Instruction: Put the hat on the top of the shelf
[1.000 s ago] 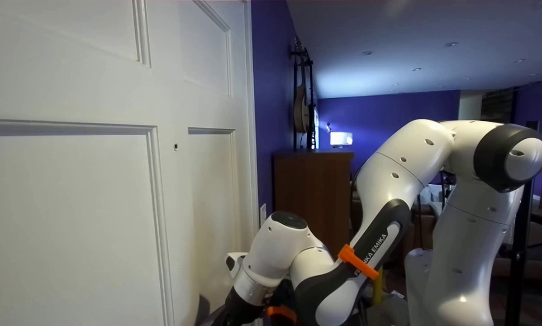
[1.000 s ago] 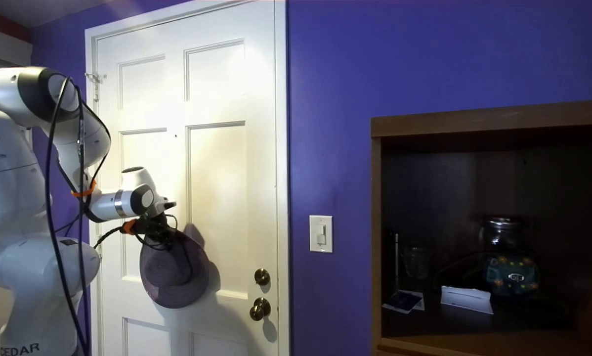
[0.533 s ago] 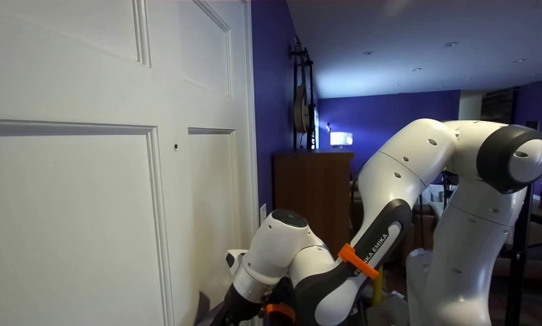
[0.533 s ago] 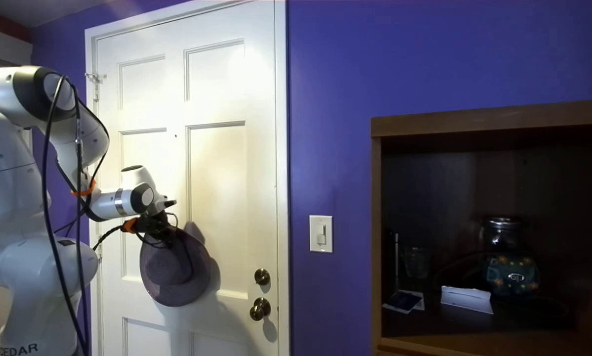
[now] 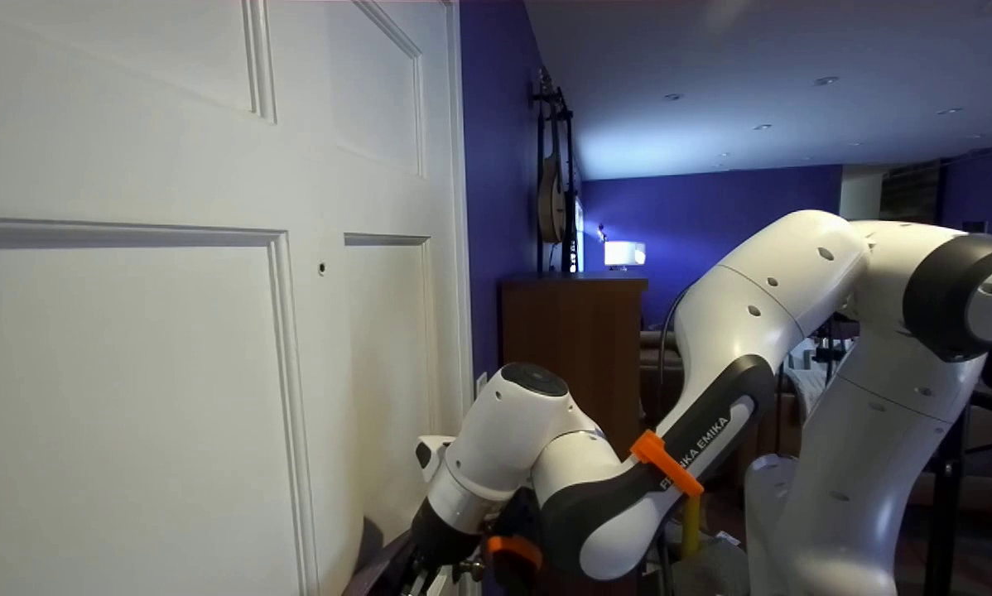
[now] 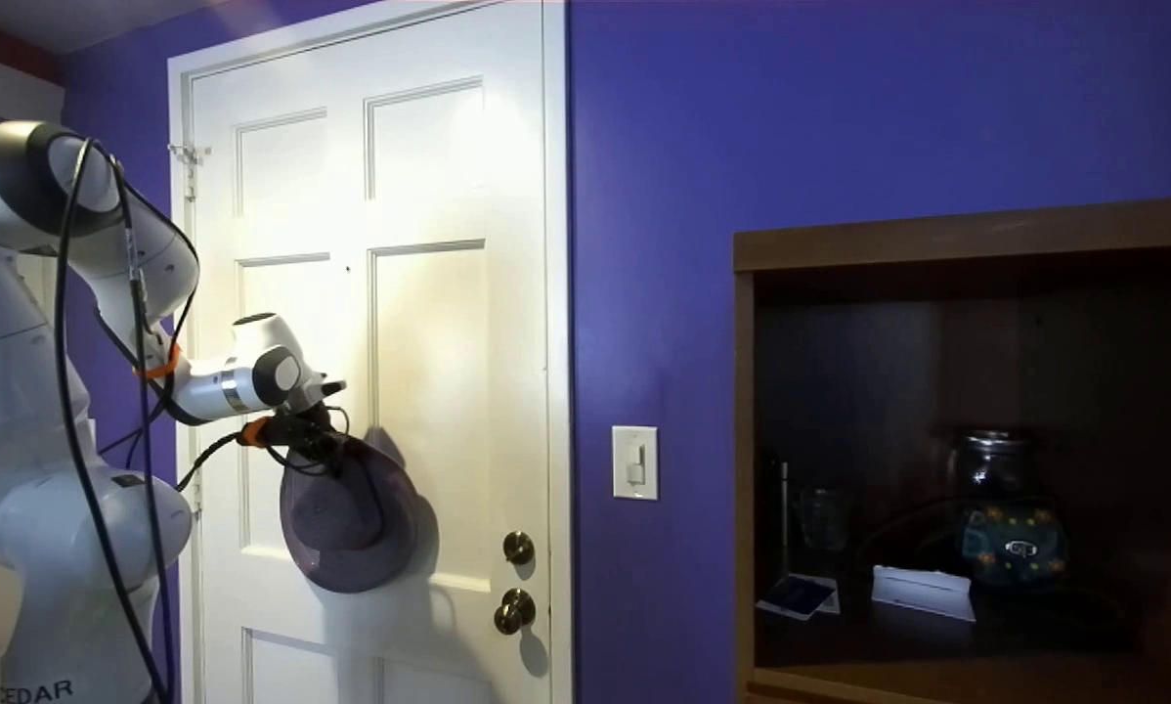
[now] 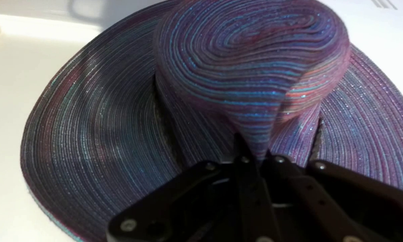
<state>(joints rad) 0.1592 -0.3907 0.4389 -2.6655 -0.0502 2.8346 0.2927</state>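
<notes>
The hat (image 7: 248, 60) is soft, purple-grey with thin blue and pink rings, a round crown and a wide brim. It fills much of the wrist view. My gripper (image 7: 258, 148) is shut on a pinched fold of the crown's side. In an exterior view the hat (image 6: 346, 533) hangs below my gripper (image 6: 320, 455), in front of the white door. Only a strip of brim (image 5: 368, 575) shows at the bottom edge of an exterior view. The shelf (image 5: 575, 331) is a brown wooden cabinet with a flat top, well away from the hat; it also shows large at right (image 6: 967, 235).
The white panelled door (image 6: 429, 372) with brass knobs (image 6: 515, 611) stands close behind the hat. A light switch (image 6: 634, 462) is on the purple wall between door and shelf. A jar (image 6: 994, 460) and a flowered bag (image 6: 1011, 548) are inside the shelf. Guitars (image 5: 552, 199) hang above it.
My gripper and the hat have risen a little in front of the door. The upper arm and elbow have drawn back away from the door. The grip on the hat has tightened.
</notes>
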